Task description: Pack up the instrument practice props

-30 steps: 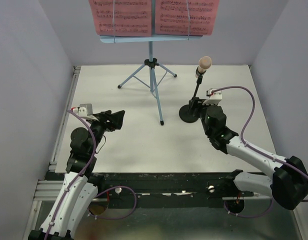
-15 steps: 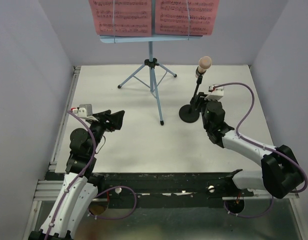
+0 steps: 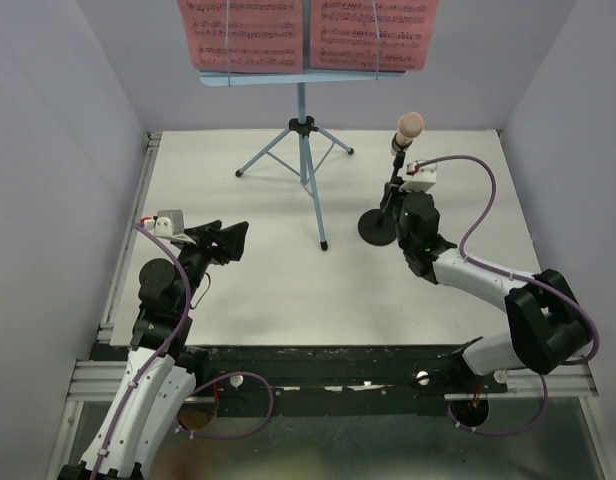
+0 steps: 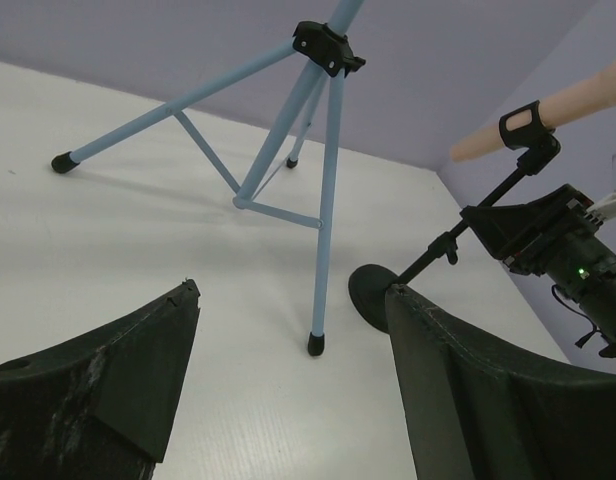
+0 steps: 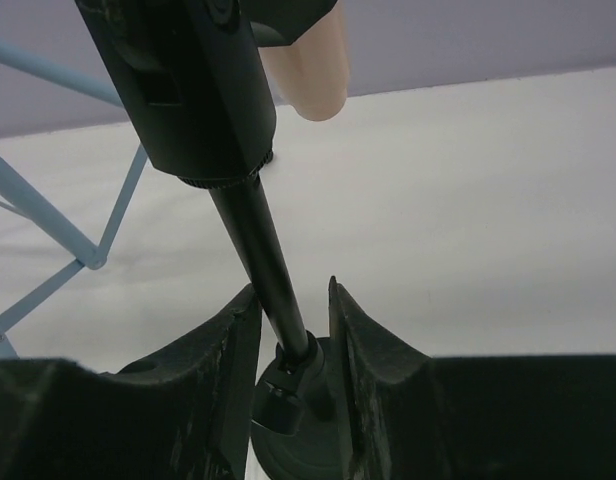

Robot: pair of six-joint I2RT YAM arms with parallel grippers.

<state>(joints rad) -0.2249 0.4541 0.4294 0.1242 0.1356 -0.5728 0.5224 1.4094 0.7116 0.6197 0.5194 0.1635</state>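
Note:
The light-blue music stand (image 3: 304,150) rises at the back, its desk holding two pink sheet-music pages (image 3: 240,35). To its right the short black mic stand (image 3: 376,230) carries the beige-pink microphone (image 3: 409,126). My right gripper (image 3: 393,205) straddles the stand's pole (image 5: 263,250) well above the round base. Its jaws are narrowed around the pole, still open, with a thin gap showing on the right side. The microphone (image 5: 306,70) hangs above. My left gripper (image 3: 236,238) hovers open and empty at the left, facing the tripod legs (image 4: 331,190) and the mic stand base (image 4: 368,297).
Purple-grey walls close in the white table (image 3: 258,280) on the left, back and right. A metal rail (image 3: 123,250) runs along the left edge. The tripod's near foot (image 3: 323,245) stands between the two grippers. A purple cable (image 3: 478,200) loops above my right arm.
My right gripper has slid forward over the mic stand's base and narrowed its jaws around the pole. The left arm has stayed in place.

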